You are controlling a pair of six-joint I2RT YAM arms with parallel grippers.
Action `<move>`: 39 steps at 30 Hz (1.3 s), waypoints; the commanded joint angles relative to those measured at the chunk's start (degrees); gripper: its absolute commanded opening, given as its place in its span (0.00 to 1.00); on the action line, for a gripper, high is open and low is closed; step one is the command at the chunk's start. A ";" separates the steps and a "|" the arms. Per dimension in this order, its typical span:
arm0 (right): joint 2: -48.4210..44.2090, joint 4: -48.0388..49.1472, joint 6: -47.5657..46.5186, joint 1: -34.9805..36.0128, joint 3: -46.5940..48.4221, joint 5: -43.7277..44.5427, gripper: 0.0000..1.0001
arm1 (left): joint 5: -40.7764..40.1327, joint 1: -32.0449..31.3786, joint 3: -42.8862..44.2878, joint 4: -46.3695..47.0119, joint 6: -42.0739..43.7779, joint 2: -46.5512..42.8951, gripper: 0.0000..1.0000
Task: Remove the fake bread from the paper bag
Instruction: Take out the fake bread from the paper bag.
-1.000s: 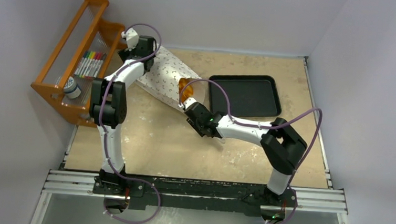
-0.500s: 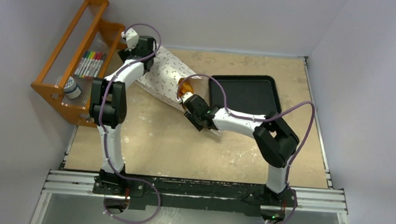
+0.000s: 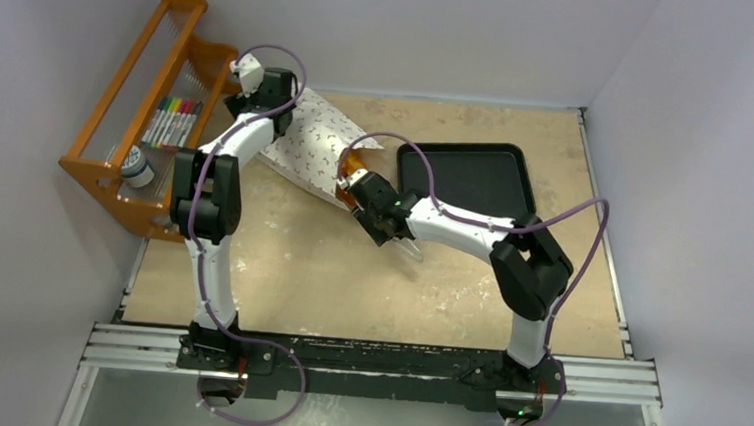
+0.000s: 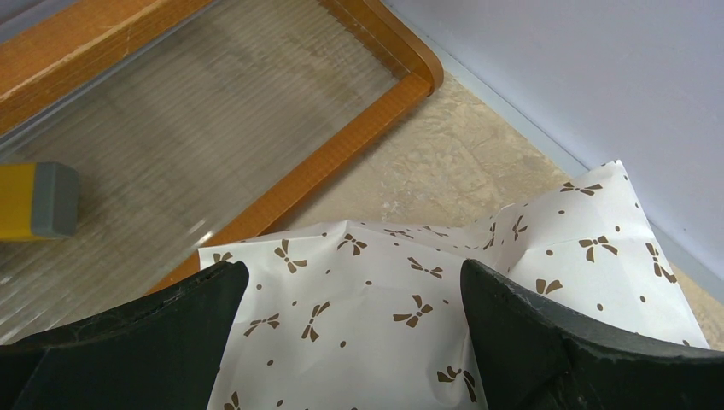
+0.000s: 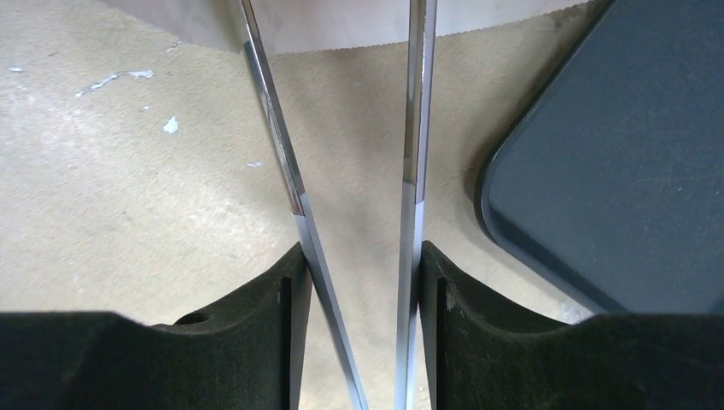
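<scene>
The right gripper (image 5: 363,265) is clamping metal tongs (image 5: 414,128) aimed at the fake bread (image 3: 354,159), which is peeking from the mouth of the paper bag (image 3: 310,136) beside the black tray (image 3: 468,179). The left gripper (image 4: 350,278) is gaping wide over the bag's far corner. With nothing pinning the bag, snagging blades could be dragging it along.

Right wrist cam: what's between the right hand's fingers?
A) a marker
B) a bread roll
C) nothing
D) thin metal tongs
D: the two shiny arms of the tongs run out from between the black fingers of the right hand, one arm against each finger, pointing toward the edge of the paper bag.
</scene>
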 commanded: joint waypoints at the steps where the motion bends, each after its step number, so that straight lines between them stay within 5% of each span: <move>1: -5.75 -3.43 5.15 -0.16 3.61 1.13 0.00 | -2.64 1.60 -1.92 -7.86 1.07 0.67 1.00; 39: -28.77 -17.40 22.58 2.17 -5.69 5.24 0.00 | -1.95 1.51 -2.29 -6.87 -0.58 -0.25 1.00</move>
